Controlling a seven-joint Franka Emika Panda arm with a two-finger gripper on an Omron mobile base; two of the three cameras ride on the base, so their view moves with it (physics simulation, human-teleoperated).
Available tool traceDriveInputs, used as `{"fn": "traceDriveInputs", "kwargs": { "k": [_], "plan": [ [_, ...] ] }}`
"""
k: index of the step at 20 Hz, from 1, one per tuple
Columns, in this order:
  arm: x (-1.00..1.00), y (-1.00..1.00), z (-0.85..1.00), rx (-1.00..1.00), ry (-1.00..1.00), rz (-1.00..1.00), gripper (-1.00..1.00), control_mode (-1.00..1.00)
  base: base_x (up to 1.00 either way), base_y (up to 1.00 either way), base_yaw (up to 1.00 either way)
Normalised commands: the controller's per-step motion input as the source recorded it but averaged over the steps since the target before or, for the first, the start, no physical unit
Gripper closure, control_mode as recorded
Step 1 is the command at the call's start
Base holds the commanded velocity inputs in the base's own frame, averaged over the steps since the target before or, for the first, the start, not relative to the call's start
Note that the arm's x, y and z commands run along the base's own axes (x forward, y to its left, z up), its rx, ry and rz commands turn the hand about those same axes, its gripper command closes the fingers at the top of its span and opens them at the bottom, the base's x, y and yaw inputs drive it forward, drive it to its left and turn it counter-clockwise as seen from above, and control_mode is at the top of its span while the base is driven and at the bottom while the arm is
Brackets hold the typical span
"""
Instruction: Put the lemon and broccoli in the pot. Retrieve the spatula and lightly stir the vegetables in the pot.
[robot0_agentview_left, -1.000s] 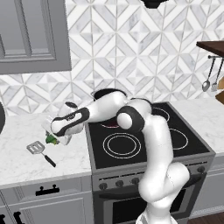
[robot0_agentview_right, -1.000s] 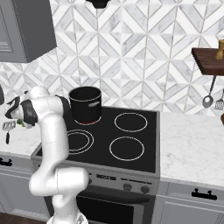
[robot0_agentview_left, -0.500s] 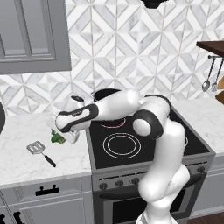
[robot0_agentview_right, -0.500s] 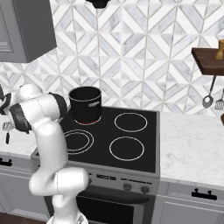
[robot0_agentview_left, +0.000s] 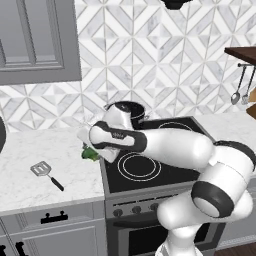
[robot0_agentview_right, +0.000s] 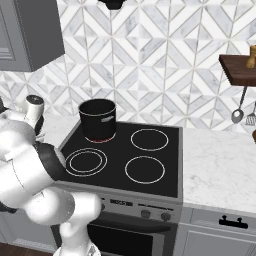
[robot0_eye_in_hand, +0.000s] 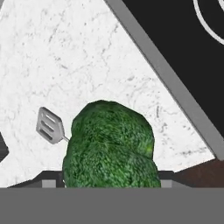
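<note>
My gripper (robot0_agentview_left: 90, 149) is shut on the broccoli (robot0_agentview_left: 90, 154), a dark green floret held above the counter just left of the stove's edge. In the hand view the broccoli (robot0_eye_in_hand: 109, 144) bulges up between the fingers of the gripper (robot0_eye_in_hand: 107, 178) and covers most of them. The spatula (robot0_agentview_left: 43, 170) lies flat on the marble counter to the left, its slotted blade (robot0_eye_in_hand: 50, 125) small and far below the hand. The black pot (robot0_agentview_left: 125, 112) stands on the back left burner, behind the hand; its dark inside (robot0_agentview_right: 98, 107) shows little. The lemon is out of view.
The black cooktop (robot0_agentview_right: 150, 165) has several burner rings; its grey edge (robot0_eye_in_hand: 166, 74) runs beside the held floret. Metal utensils (robot0_agentview_right: 239, 114) hang under a wooden shelf (robot0_agentview_right: 239, 67) at the right. A grey wall cabinet (robot0_agentview_left: 35, 40) hangs over the left counter (robot0_agentview_left: 30, 150).
The gripper has carried the broccoli to the right, from over the counter near the spatula to the stove's left edge. The arm's elbow has swung nearer the cameras.
</note>
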Motion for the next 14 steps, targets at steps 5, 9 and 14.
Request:
{"fn": "traceDriveInputs", "kwargs": {
  "k": [5, 9, 14],
  "plan": [
    [-0.07, -0.47, 0.98, -0.22, -0.02, 0.12, 1.00, -1.00, 0.00, 0.00, 0.00],
    [-0.01, -0.52, 0.94, -0.36, 0.00, 0.16, 1.00, -1.00, 0.00, 0.00, 0.00],
    [0.05, -0.77, 0.56, -0.24, 0.00, 0.18, 1.00, -1.00, 0.00, 0.00, 0.00]
  ]
}}
